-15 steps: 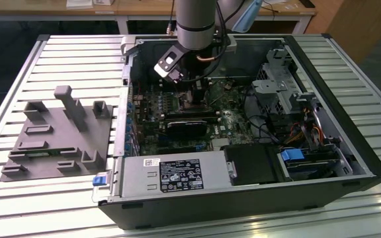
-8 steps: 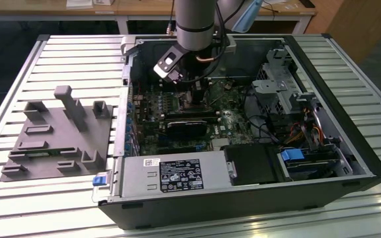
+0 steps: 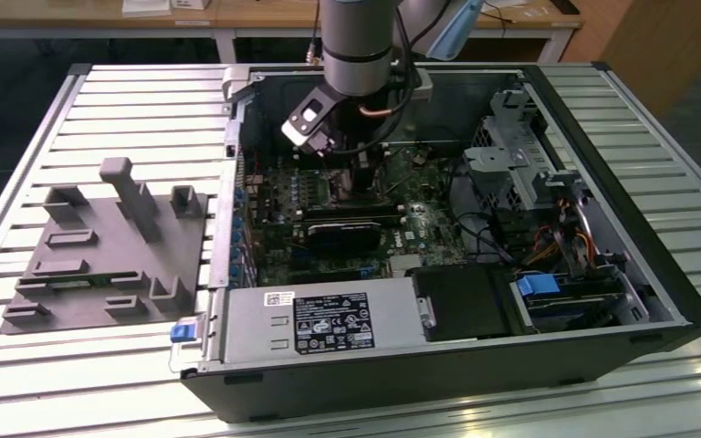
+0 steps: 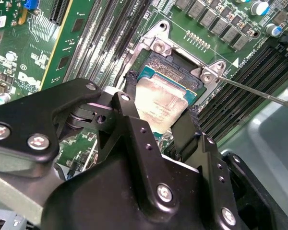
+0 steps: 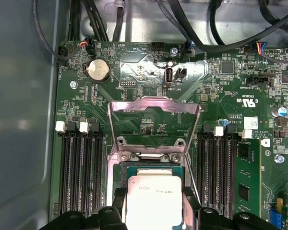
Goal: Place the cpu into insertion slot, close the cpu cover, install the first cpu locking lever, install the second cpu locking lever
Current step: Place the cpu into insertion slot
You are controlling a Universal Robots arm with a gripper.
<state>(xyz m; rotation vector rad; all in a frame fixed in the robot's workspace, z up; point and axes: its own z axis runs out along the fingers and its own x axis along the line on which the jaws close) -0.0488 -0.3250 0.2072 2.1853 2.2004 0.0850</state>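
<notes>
One slatted table [image 3: 143, 109] bears the case [image 3: 448, 374]; gripper [image 4: 162, 96] clasps the cpu [image 5: 154, 201].

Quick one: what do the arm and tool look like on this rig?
The arm is a silver-grey cylinder with a dark band, a pale blue joint cap and black cables alongside. The tool is matte black: angular plates, silver screws, two narrow black fingers.

The arm [image 3: 357, 41] is a silver-grey cylinder with a pale-blue joint cap [image 3: 458, 27]. Its end effector [image 4: 162, 98] is matte black, built of angular plates fastened with round silver screws [image 4: 164, 192].
</notes>
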